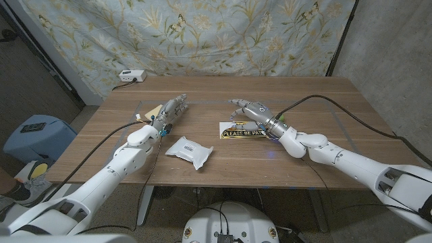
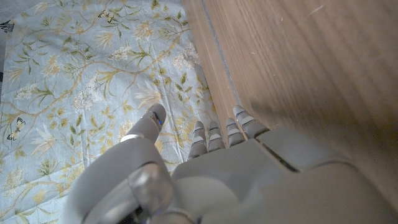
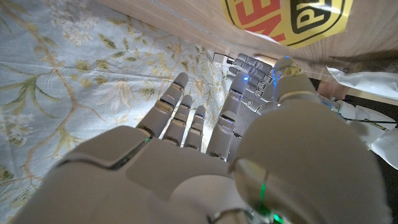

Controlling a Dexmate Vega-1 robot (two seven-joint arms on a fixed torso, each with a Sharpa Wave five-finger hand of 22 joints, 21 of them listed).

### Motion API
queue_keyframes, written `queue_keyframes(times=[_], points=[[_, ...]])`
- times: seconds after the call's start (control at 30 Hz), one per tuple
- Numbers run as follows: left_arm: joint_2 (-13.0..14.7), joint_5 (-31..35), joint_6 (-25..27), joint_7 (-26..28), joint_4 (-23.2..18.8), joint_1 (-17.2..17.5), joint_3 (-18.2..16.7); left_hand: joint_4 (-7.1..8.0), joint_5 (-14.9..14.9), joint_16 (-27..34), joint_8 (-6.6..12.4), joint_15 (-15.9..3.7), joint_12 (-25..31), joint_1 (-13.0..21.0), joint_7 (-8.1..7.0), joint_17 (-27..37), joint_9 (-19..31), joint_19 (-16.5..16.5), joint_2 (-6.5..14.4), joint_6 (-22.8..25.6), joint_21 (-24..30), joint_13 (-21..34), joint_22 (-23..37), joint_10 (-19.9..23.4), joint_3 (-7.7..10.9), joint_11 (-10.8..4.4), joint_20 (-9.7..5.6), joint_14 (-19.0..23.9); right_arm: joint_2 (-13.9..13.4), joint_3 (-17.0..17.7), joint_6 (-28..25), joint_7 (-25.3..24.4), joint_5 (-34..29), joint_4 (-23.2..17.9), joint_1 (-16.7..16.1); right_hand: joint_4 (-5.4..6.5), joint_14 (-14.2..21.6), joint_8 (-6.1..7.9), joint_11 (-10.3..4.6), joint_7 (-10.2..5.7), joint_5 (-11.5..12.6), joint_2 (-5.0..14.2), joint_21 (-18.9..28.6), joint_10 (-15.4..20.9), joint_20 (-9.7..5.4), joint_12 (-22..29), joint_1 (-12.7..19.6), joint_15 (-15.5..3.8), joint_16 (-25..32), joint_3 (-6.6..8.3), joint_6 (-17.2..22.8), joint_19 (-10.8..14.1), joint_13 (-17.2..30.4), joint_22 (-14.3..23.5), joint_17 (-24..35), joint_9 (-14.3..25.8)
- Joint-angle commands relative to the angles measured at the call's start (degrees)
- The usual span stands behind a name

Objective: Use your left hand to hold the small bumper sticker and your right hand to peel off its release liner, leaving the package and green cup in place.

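Presently logged: sticker (image 1: 245,131), yellow and black, lying flat on tabletop (image 1: 324,108) under and just beside right hand (image 1: 248,111). Judged thin, light, floppy, likely slick on its face; best pinned near one end, liner teased up at a free corner. Right hand hovering over it, fingers apart, holding nothing. Left hand (image 1: 170,110) well apart from sticker, fingers extended, empty. Package (image 1: 190,150), white, near front edge. Cup not made out.
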Motion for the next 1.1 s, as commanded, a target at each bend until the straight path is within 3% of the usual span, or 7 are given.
queue_keyframes(times=[0.03, 0.63, 0.77, 1.1], points=[[0.1, 0.4, 0.9, 0.0, 0.2, -0.8, 0.5, -0.01, 0.3, 0.3, 0.18, 0.28, -0.1, 0.7, -0.05, 0.2, 0.2, 0.4, 0.0, -0.2, -0.3, 0.2, 0.1, 0.1, -0.13, 0.47, 0.08, -0.1, 2.4, -2.9, 3.0, -3.1, 0.7, 6.1, 3.1, 0.08, 0.7, -0.15, -0.06, -0.03, 0.5, -0.02, 0.3, 0.7, -0.61, 0.5, 0.7, -5.07, 0.4, 0.38, 0.2, 0.4, 0.1, 0.1, 0.1, 0.1], [0.0, 1.5, 2.5, -0.9, 0.7, -2.9, 1.9, -0.02, 0.3, 0.3, 0.16, 0.25, -0.1, 0.9, -0.24, 0.3, 0.2, 0.4, 0.1, -0.2, -0.4, 0.2, 0.1, 0.0, -0.43, 0.47, 0.13, -0.1, 4.6, -7.1, 5.1, -7.6, 1.5, 13.5, 6.0, 0.28, 1.0, -0.53, -0.27, -0.18, 0.8, 0.08, 0.3, 1.2, -0.75, 0.5, 0.8, -5.36, 0.5, 0.52, 0.1, 0.7, 0.1, 0.1, 0.2, 0.1], [0.1, 1.6, 3.2, -0.8, 0.5, -3.0, 2.1, -0.02, 0.3, 0.3, 0.16, 0.24, -0.1, 0.9, -0.29, 0.3, 0.2, 0.4, 0.1, -0.3, -0.4, 0.2, 0.1, 0.0, -0.49, 0.43, 0.12, -0.1, 3.2, -6.9, 4.7, -7.0, 2.1, 11.7, 5.5, 0.33, 1.2, -0.63, -0.32, -0.19, 0.8, 0.09, 0.3, 1.3, -0.74, 0.5, 0.8, -5.31, 0.5, 0.55, 0.1, 0.8, 0.1, 0.1, 0.3, 0.1], [-1.4, 1.9, 2.9, -1.9, 2.2, -4.3, 3.1, -0.02, 0.4, 0.3, 0.19, 0.31, -0.1, 1.0, -0.33, 0.3, 0.2, 0.4, 0.1, -0.2, -0.4, 0.2, 0.1, -0.1, -0.64, 0.44, 0.15, -0.1, -1.8, -3.6, 2.0, -2.4, 3.7, 2.3, 1.8, 0.44, 1.2, -0.99, -0.27, -0.27, 1.0, 0.08, 0.3, 1.4, -0.66, 0.5, 0.7, -5.25, 0.5, 0.58, -0.3, 0.8, 0.1, 0.2, 0.3, 0.1]])
